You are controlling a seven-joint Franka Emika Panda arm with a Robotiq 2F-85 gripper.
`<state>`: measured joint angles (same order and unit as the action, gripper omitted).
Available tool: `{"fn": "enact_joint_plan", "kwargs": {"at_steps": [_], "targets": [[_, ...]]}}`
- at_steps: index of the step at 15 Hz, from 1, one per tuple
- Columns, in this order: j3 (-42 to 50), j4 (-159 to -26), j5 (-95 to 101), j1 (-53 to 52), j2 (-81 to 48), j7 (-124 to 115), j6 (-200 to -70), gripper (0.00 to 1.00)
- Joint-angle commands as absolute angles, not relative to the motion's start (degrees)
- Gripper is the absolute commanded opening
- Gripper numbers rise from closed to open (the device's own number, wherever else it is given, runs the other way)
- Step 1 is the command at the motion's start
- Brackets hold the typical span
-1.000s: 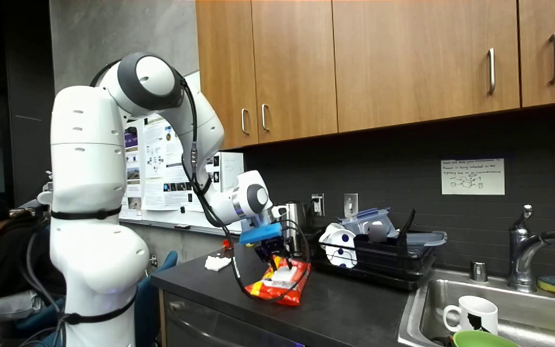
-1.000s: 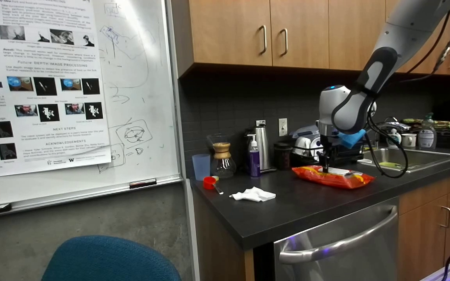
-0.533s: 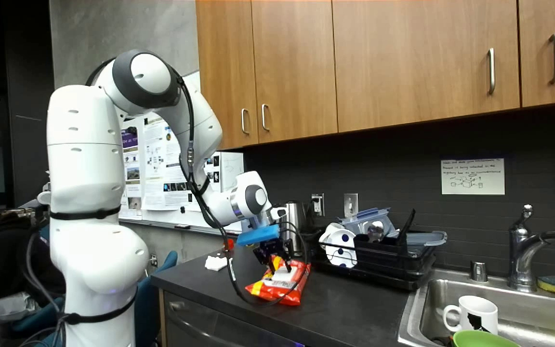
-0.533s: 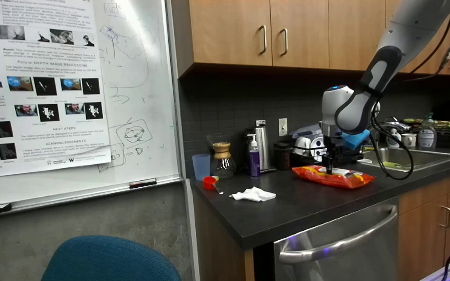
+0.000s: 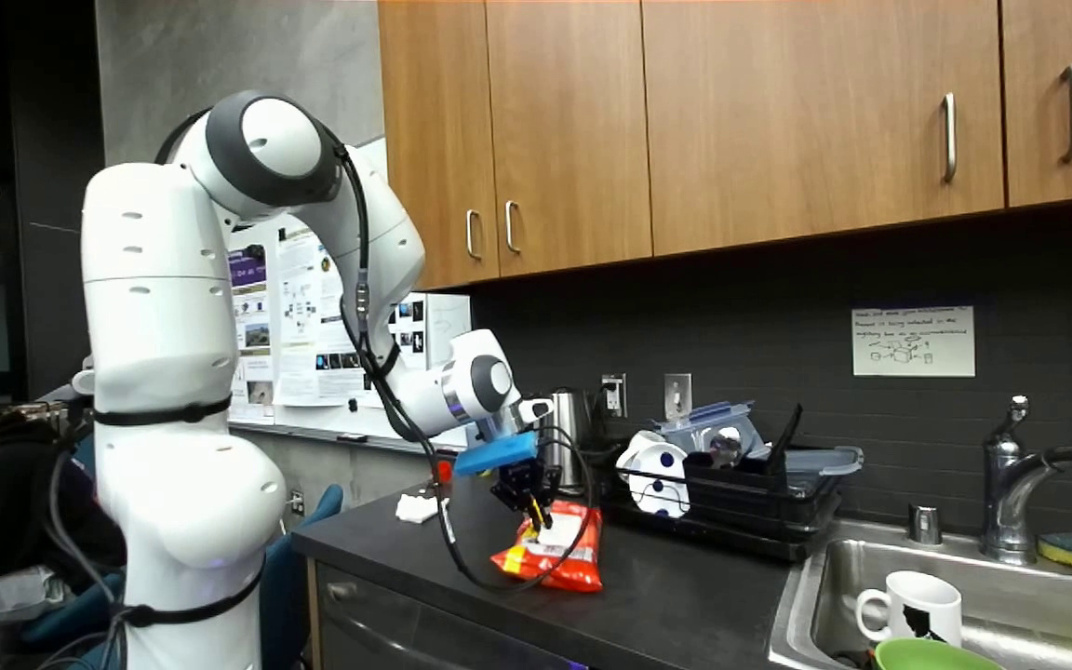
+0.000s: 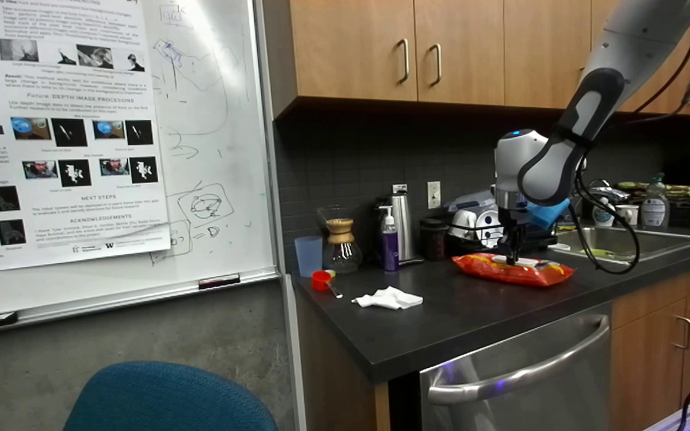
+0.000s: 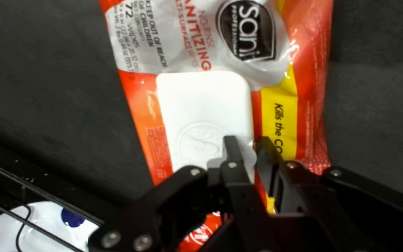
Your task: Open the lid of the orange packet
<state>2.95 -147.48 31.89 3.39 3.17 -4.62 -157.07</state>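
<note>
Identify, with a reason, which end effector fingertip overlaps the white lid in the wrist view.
The fingertip on the picture's left covers part of the white lid; the other fingertip shows past its edge, against the Sani wipes packet.

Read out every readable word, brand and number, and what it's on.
"sani PROFESSIONAL": black badge on rectangular orange-red plastic packet
"NO-RINSE": packet
"ANITIZING", cropped: packet
"LTI-SURFACE WIPES", cropped: packet
"KEEP OUT OF REACH OF CHILDREN": packet
"NET CONTENTS 72 wipes": packet
"Kills the CO", rest hidden: its yellow stripe
"Future DEPTH IMAGE PROCESSING": white paper poster
"NEXT STEPS": poster
"ACKNOWLEDGEMENTS": poster
Too small or blurred: handwritten white paper note, most other print.
</note>
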Motion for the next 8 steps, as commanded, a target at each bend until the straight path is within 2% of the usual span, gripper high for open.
{"fn": "enact_joint_plan", "kwargs": {"at_steps": [1,8], "targets": [[2.45,-148.81,33.51,4.05,5.34,-5.40,-156.43,0.01],[2.09,-148.49,33.09,4.23,6.15,-4.91,-155.49,0.01]]}}
